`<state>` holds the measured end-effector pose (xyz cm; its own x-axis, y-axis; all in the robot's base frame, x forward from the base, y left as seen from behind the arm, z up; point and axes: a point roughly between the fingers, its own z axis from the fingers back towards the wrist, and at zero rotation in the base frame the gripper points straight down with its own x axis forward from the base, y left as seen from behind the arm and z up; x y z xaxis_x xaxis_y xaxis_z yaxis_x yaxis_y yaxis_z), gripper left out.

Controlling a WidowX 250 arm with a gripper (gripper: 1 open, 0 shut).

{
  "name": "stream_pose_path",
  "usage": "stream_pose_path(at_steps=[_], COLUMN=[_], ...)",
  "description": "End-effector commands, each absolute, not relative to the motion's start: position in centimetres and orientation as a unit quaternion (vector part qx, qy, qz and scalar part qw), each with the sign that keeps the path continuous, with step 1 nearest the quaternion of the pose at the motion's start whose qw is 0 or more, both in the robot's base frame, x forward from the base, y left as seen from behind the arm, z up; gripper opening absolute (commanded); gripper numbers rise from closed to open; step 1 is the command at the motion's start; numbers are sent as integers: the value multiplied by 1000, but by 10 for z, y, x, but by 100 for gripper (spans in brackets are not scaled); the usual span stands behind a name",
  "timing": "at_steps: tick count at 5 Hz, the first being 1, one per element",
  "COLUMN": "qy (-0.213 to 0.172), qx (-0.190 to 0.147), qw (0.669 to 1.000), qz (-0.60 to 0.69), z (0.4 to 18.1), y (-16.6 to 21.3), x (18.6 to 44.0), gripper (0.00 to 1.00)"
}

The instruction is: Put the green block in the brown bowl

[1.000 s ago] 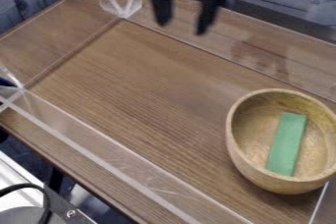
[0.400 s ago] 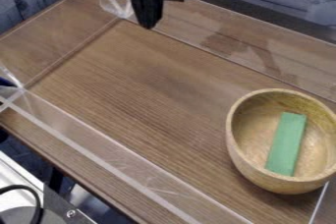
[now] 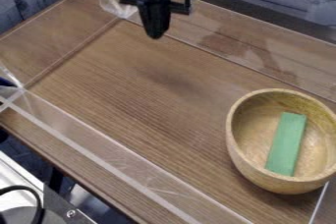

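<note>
The green block (image 3: 286, 141) lies flat inside the brown bowl (image 3: 245, 144), a round wooden bowl at the table's right front. My gripper (image 3: 157, 27) hangs over the far left part of the table, well away from the bowl. Its two dark fingers are pressed together and hold nothing.
Low clear plastic walls (image 3: 79, 135) run along the table's front and left edges, with a clear corner piece (image 3: 116, 0) at the back left. The wooden tabletop (image 3: 144, 90) spreads between the gripper and the bowl.
The gripper's fingers have gone from spread apart to pressed together, and it has shifted left and slightly down over the back of the table. Block and bowl stayed put.
</note>
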<state>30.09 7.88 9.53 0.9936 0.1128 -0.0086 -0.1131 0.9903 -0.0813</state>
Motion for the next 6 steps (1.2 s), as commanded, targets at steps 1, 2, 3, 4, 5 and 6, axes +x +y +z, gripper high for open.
stream_pose_path(at_steps=[1, 2, 3, 4, 5, 6], qy=[-50, -49, -52, -42, -29, -31], qx=[-38, -27, -19, -12, -3, -7], qw=[996, 998, 998, 999, 1000, 999], qz=[56, 39, 26, 8, -11, -20], z=[104, 103, 104, 87, 65, 53], y=[85, 80, 76, 78, 78, 70], x=[296, 303, 315, 320, 323, 322], gripper=[0, 0, 0, 0, 0, 0])
